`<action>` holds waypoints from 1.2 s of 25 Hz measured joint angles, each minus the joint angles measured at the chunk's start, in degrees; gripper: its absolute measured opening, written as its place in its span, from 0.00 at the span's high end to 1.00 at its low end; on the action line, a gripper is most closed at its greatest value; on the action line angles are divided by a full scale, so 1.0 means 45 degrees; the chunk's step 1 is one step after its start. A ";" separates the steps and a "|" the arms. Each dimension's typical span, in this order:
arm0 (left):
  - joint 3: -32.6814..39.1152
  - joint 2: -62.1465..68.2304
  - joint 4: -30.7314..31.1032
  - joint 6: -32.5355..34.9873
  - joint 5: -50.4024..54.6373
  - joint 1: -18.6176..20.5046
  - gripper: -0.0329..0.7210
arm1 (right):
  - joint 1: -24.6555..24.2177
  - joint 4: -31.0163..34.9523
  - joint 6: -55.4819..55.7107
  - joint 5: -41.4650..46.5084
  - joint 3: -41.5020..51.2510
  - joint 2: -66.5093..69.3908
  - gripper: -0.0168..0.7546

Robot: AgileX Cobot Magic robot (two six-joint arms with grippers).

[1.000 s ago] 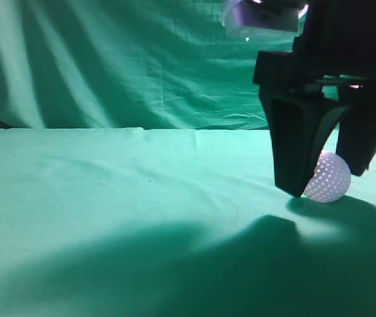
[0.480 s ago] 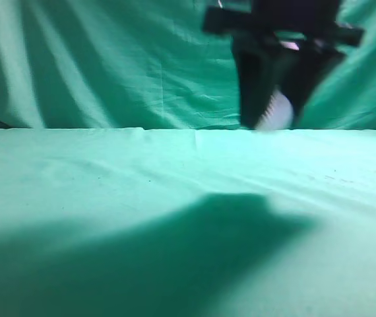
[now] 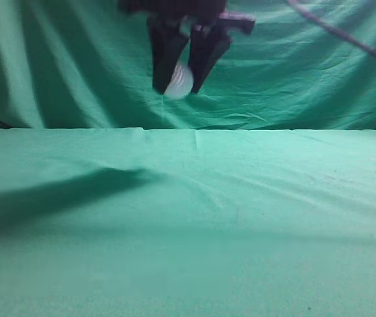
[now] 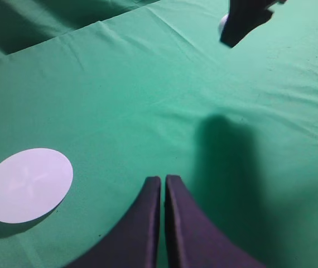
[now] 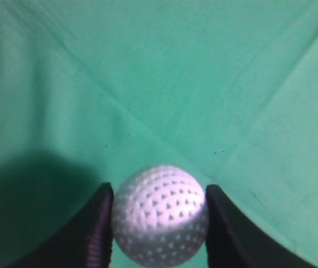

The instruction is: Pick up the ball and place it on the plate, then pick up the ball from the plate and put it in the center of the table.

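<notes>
The white dimpled ball (image 5: pixel 160 213) is clamped between the two black fingers of my right gripper (image 5: pixel 159 192). In the exterior view that gripper (image 3: pixel 178 86) holds the ball (image 3: pixel 181 80) high above the green cloth table (image 3: pixel 194 218), left of centre. The left wrist view shows this gripper (image 4: pixel 232 38) at the top right with a sliver of the ball (image 4: pixel 223 23). A flat white round plate (image 4: pixel 27 185) lies on the table at the left of the left wrist view. My left gripper (image 4: pixel 163 180) is shut and empty, above the cloth to the right of the plate.
A darker green backdrop curtain (image 3: pixel 62 66) hangs behind the table's far edge. A dark cable (image 3: pixel 346 36) crosses the top right of the exterior view. The arm's shadow (image 3: pixel 49 195) lies on the cloth at the left.
My right gripper closed on the ball at the right of the table, lifted it off the cloth and carried it up and to the left. Its shadow moved left too.
</notes>
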 joint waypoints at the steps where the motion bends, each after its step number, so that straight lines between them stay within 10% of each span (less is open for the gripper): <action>1: 0.0000 0.0000 0.0000 0.0000 0.0000 0.0000 0.96 | 0.0000 0.0085 -0.0020 0.0200 -0.0474 0.0530 0.55; 17: 0.0000 0.0000 0.0000 0.0000 0.0000 0.0000 0.96 | 0.0828 0.0646 -0.0181 -0.0025 -0.2439 0.3160 0.55; 23: 0.0000 0.0000 0.0000 -0.0016 0.0000 0.0000 0.96 | 0.0828 0.0646 -0.0181 0.1175 -0.3543 0.3182 0.24; 26: 0.0000 0.0000 0.0000 -0.0016 0.0000 0.0000 0.96 | 0.0828 0.0646 -0.0181 0.3042 -0.5029 0.3100 0.26; 30: 0.0000 0.0000 0.0000 -0.0016 -0.0158 0.0000 0.96 | 0.0851 0.0646 0.0091 0.4259 -0.6824 0.2333 0.65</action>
